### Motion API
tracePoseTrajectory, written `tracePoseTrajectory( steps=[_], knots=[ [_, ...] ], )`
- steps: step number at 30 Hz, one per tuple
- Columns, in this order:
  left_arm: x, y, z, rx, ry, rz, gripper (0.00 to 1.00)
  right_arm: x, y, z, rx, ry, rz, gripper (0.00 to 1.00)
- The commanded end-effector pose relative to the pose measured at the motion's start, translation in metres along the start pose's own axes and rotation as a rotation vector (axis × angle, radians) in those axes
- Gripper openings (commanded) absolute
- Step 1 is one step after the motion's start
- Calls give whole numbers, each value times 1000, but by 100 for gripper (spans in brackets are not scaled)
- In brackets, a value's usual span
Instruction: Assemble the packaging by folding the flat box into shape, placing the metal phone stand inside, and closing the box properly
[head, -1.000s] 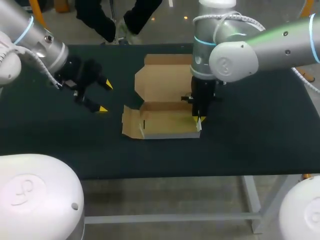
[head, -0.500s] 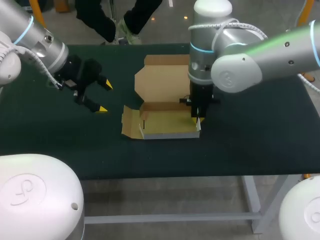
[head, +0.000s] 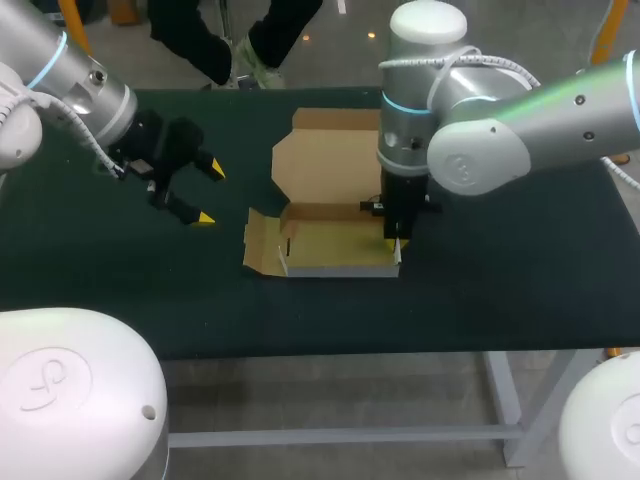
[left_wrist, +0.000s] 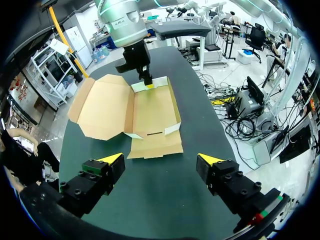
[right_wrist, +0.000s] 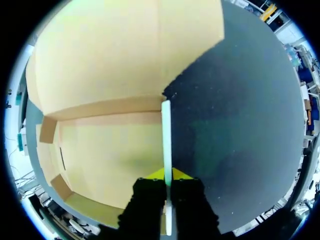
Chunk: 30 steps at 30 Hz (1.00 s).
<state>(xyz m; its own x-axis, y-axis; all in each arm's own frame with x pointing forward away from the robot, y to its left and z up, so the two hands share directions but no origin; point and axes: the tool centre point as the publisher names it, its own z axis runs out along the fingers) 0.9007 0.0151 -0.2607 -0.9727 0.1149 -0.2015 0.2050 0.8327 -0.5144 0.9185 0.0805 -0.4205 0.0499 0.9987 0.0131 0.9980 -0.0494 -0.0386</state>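
A brown cardboard box lies half folded in the middle of the table, its lid open flat behind it. No phone stand shows in any view. My right gripper points down at the box's right end, shut on the upright right side wall, one yellow tip on each face. In the left wrist view the box lies ahead and the right gripper stands at its far end. My left gripper hangs left of the box, open and holding nothing.
The box's left end flap lies splayed outward on the dark tabletop. The table's front edge runs close below the box. Bare surface lies to the right of the box and between the left gripper and the flap.
My right arm has sunk slightly over the box's right end and its fingers have drawn together on the side wall. The left arm has kept still.
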Motion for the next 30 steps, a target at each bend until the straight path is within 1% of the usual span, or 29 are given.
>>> tracePoseTrajectory(
  steps=[1,6,10,13,17,21,30],
  knots=[
    [-1,0,-1,-5,5,-1,100,1,3,2,12,-15,-1,0],
    [-1,0,-1,-5,5,-1,100,-1,3,-1,19,-53,-1,0],
    [-1,0,-1,-5,5,-1,100,-4,6,-2,62,-105,11,0],
    [-1,0,-1,-5,5,-1,100,-7,7,-3,75,-128,29,0],
    [-1,0,-1,-5,5,-1,100,-9,8,-3,97,-180,48,0],
    [-1,0,-1,-5,5,-1,100,-12,10,-1,102,-227,71,0],
    [-1,0,-1,-5,5,-1,100,-19,6,0,90,-284,108,0]
  ],
)
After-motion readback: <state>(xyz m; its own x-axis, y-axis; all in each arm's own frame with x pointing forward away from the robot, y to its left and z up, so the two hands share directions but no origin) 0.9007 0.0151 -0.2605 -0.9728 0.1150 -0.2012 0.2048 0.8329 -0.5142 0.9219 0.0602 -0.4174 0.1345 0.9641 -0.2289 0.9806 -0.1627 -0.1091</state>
